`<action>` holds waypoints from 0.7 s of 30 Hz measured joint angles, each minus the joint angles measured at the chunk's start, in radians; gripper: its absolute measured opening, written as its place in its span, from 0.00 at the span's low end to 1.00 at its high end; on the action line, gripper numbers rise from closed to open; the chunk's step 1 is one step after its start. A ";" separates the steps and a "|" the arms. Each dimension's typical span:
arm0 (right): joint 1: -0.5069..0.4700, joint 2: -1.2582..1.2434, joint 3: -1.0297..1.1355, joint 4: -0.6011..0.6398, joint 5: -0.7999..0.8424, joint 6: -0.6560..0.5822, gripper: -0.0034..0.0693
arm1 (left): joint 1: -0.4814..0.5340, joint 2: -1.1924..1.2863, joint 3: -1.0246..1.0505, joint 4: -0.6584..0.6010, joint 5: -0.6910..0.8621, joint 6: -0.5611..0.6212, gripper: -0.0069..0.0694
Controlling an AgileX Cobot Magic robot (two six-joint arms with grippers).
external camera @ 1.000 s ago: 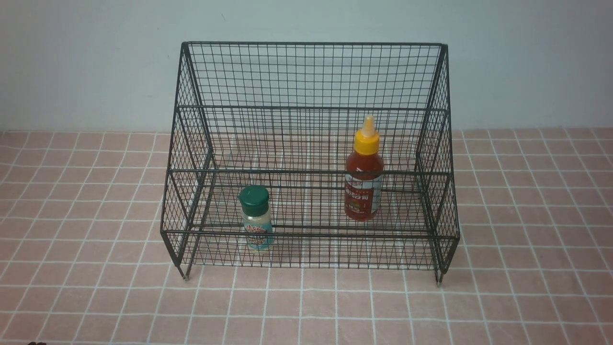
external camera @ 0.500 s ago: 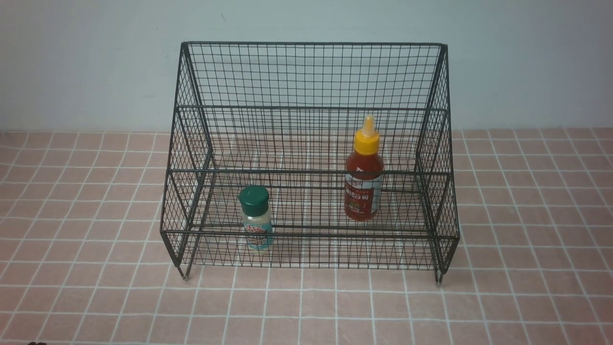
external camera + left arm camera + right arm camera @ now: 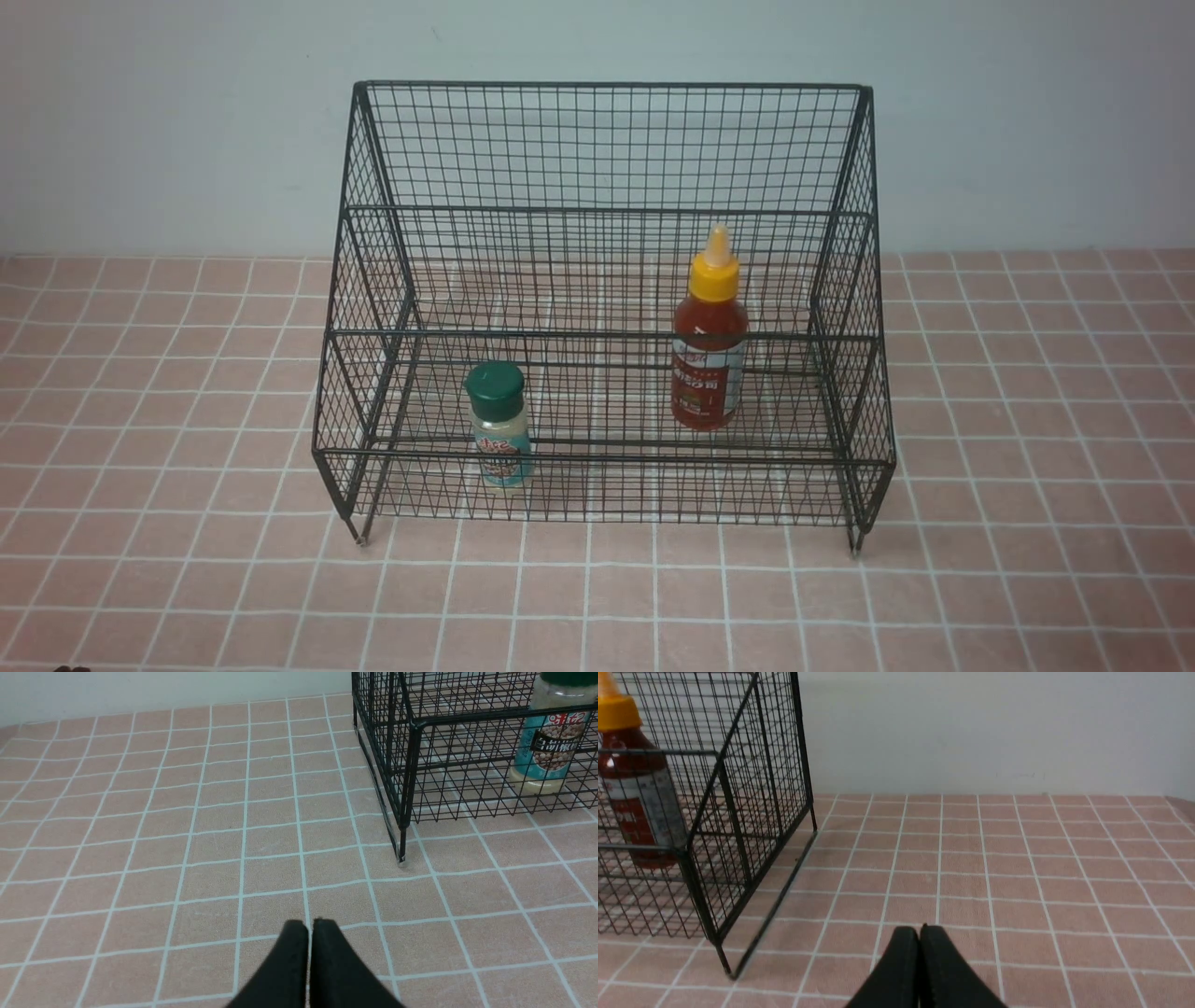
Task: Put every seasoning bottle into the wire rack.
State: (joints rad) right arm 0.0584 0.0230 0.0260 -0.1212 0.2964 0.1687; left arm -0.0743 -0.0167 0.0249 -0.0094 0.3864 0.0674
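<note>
Black wire-mesh stepped rack (image 3: pixel 607 149) holding green-capped clear shaker (image 3: pixel 499 427) (lowest step, left) and yellow-nozzled red sauce bottle (image 3: pixel 709 338) — upright, well apart; left gripper (image 3: pixel 310 926), right gripper (image 3: pixel 920 931) — fingers pressed together, empty.

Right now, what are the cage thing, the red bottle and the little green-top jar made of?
Rack: looks like thin metal wire with a black coating; you see straight through its grid.
Red bottle: probably soft glossy plastic, since light glints on it, with a matte yellow plastic nozzle.
Shaker: clear plastic or glass, hard to tell which; pale contents show through, under a dull green plastic cap and a paper-like label.
</note>
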 joint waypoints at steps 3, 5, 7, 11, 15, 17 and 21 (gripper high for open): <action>0.000 -0.029 -0.002 0.000 0.059 0.002 0.03 | 0.000 0.000 0.000 0.000 0.000 0.000 0.08; 0.000 -0.032 -0.002 0.000 0.061 0.002 0.03 | 0.000 0.000 0.000 0.000 0.000 0.000 0.08; 0.000 -0.032 -0.002 0.003 0.061 0.014 0.03 | 0.000 0.000 0.000 0.000 0.000 0.000 0.08; 0.000 -0.032 -0.002 0.004 0.062 0.028 0.03 | 0.000 0.000 0.000 0.000 0.000 0.000 0.08; 0.000 -0.034 -0.002 0.006 0.062 0.030 0.03 | 0.000 0.000 0.000 0.000 0.000 0.000 0.08; 0.000 -0.034 -0.002 0.010 0.062 0.029 0.03 | 0.000 0.000 0.000 0.000 0.000 0.000 0.08; 0.000 -0.035 -0.002 0.021 0.062 0.025 0.03 | 0.000 0.000 0.000 0.000 0.000 0.000 0.08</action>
State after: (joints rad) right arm 0.0584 -0.0119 0.0244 -0.1001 0.3586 0.1935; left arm -0.0743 -0.0167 0.0249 -0.0094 0.3864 0.0674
